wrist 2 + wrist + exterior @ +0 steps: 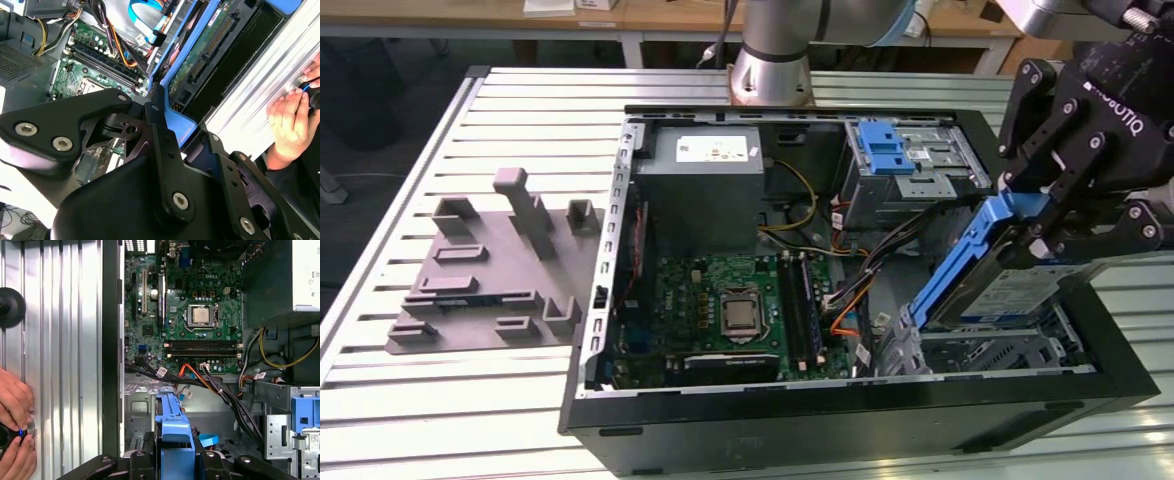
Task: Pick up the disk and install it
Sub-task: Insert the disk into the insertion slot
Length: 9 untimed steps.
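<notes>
In the exterior view my gripper (pixel 1081 238) is shut on the disk (pixel 1014 292), a silver drive with a blue-and-white label in a blue plastic bracket. The disk hangs tilted, partly inside the open computer case (pixel 854 420), above the metal drive cage (pixel 994 352) at the case's front corner on the exterior view's right. In the second wrist view the black fingers (pixel 156 112) clamp the blue bracket, and the disk (pixel 197 60) shows its green circuit board. In the first wrist view the disk (pixel 172 425) sits between the gripper (pixel 172 462) linkages, pointing toward the motherboard (pixel 195 315).
A grey power supply box (pixel 707 180) and a blue ribbed latch (pixel 894 150) sit at the case's far side. Loose cables (pixel 847 300) cross beside the drive cage. A grey fixture plate (pixel 494 270) lies on the slatted table. A person's hand (pixel 15 410) rests on the table.
</notes>
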{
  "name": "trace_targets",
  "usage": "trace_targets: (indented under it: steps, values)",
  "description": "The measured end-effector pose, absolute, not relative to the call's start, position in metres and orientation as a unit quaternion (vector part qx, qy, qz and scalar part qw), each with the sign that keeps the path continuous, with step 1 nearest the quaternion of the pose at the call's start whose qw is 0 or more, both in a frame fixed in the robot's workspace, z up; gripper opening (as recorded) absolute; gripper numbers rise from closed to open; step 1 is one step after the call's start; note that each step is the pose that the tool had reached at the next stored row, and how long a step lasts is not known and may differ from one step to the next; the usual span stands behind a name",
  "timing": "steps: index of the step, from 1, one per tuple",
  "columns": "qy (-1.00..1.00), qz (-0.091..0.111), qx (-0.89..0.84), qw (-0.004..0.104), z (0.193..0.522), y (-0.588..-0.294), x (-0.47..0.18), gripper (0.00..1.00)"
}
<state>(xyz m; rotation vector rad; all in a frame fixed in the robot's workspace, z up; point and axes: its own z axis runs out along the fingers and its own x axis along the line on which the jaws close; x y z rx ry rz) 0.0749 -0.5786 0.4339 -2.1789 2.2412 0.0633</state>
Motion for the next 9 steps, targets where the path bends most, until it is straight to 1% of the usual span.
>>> trace_targets:
  steps: [9]
  values:
    - [0.717,0.020,-0.697,0.008,0.4284,-0.5786,0.0750,0.36]
